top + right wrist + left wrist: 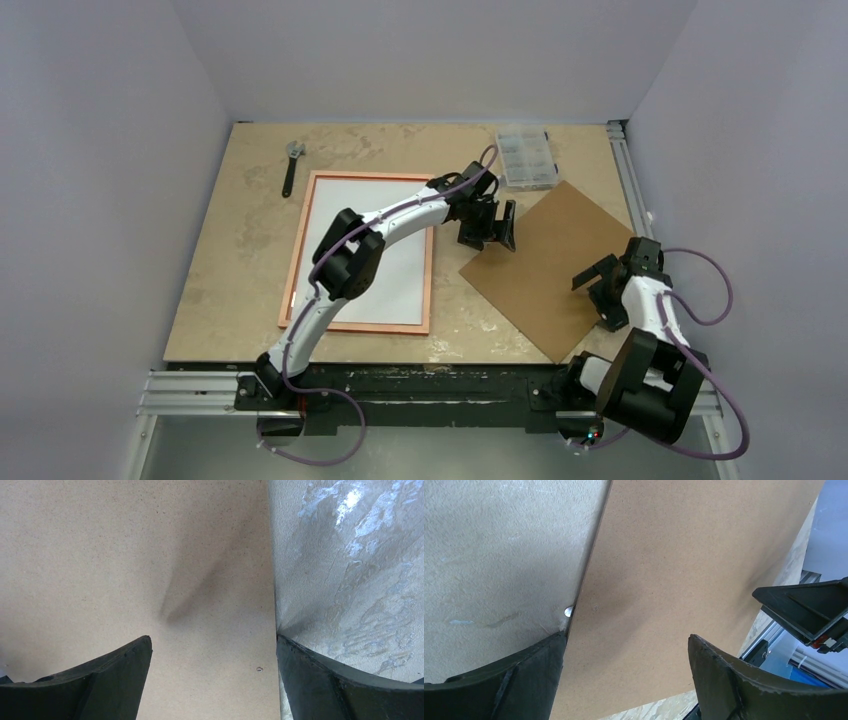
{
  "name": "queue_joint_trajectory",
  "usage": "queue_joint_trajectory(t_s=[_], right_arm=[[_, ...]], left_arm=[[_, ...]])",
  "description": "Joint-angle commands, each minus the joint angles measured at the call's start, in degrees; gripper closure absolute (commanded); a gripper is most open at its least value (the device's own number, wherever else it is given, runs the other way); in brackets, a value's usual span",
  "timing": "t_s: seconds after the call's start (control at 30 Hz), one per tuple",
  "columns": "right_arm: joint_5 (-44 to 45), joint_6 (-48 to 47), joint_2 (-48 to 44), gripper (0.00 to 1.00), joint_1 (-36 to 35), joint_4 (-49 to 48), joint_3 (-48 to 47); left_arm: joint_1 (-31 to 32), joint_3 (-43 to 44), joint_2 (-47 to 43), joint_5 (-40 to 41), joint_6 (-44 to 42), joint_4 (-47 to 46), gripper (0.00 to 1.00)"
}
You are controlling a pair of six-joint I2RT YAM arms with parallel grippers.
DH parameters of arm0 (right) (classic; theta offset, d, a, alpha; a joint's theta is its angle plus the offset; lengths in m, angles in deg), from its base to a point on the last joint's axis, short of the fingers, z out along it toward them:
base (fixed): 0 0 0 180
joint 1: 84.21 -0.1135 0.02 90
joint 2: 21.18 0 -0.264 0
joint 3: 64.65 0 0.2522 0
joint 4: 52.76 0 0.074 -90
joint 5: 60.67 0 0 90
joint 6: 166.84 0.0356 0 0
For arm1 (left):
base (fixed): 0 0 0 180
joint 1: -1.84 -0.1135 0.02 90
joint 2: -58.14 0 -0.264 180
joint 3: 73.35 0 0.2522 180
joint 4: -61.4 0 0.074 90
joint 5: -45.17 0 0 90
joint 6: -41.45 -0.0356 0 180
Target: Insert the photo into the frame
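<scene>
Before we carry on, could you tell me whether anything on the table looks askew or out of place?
The brown backing board lies turned diagonally, right of the frame, which sits roughly square to the table. Its near corner seems to reach the front edge. Nothing looks spilled or damaged.

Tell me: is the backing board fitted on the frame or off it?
Off. The backing board lies flat on the table right of the frame, whose opening shows white.

A brown backing board (548, 272) lies skewed on the worktop (232, 250). A clear parts box (526, 157) sits just beyond it, and a wrench (291, 166) lies well left of it.
</scene>
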Motion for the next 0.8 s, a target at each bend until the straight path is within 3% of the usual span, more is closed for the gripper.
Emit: queue_joint_trajectory(t_s=[0.0,0.4,0.77], right_arm=[[-8.2,2.2,0.2,0.09,-0.5,-1.2,4.8],[-9.4,2.3,-2.4,0.09,-0.5,-0.9,5.6],[-18.5,2.6,-8.1,0.14,-0.7,-6.4,9.6]], left_arm=[[4.4,0.6,-5.8,-12.4,3.2,-3.6,0.14],[7.2,-4.0,-16.5,-7.9,0.9,0.6,0.15],[7.6,-13.9,-23.2,-2.9,1.8,-0.4,0.15]])
